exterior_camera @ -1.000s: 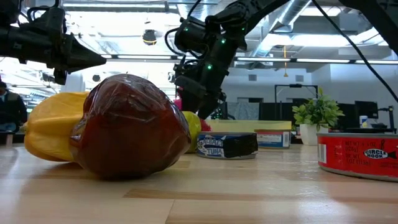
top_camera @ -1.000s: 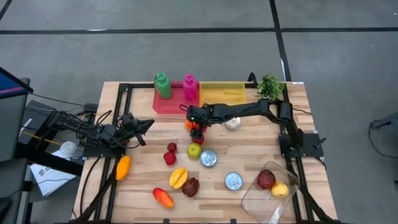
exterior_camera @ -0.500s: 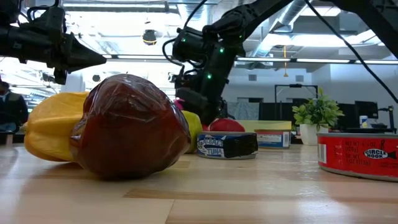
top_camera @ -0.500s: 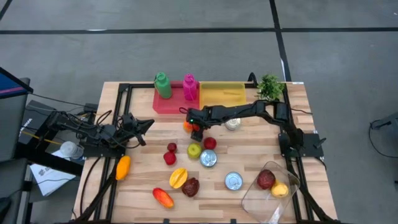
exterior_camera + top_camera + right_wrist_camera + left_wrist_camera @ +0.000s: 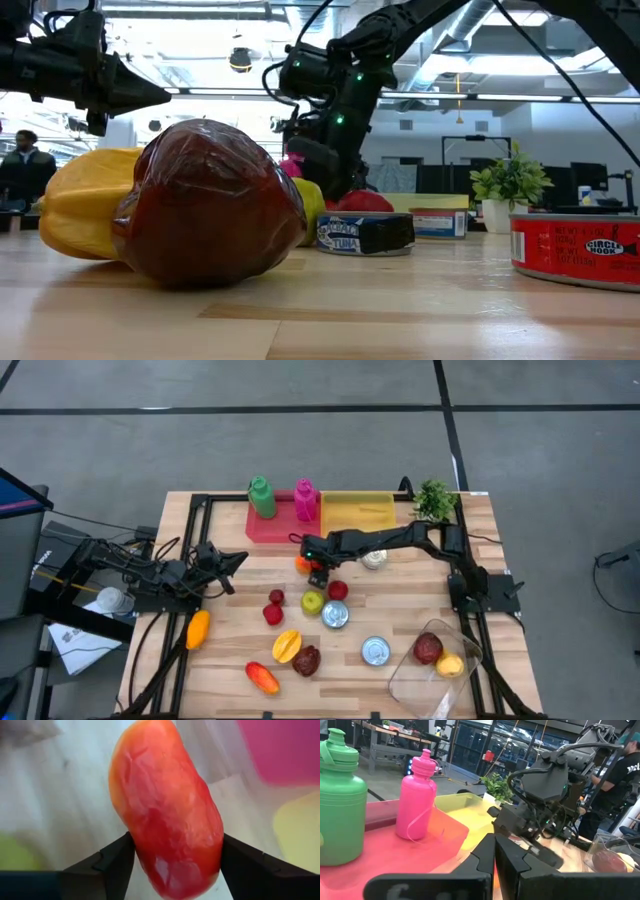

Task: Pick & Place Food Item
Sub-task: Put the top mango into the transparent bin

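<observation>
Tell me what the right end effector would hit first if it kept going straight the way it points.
The orange-red fruit: it already sits between the right end effector fingers, which flank both sides. Past it lies the wooden table, though depth is hard to judge.

Two bottles [image 5: 262,497], two trays [image 5: 357,509], three cans [image 5: 376,651], one plant [image 5: 434,499], one clear container [image 5: 432,675], about ten fruits [image 5: 199,628].

hidden: orange-red fruit [image 5: 303,563] mostly under right pincer [image 5: 316,568] | cut off: clear container [image 5: 432,678] bottom edge
</observation>
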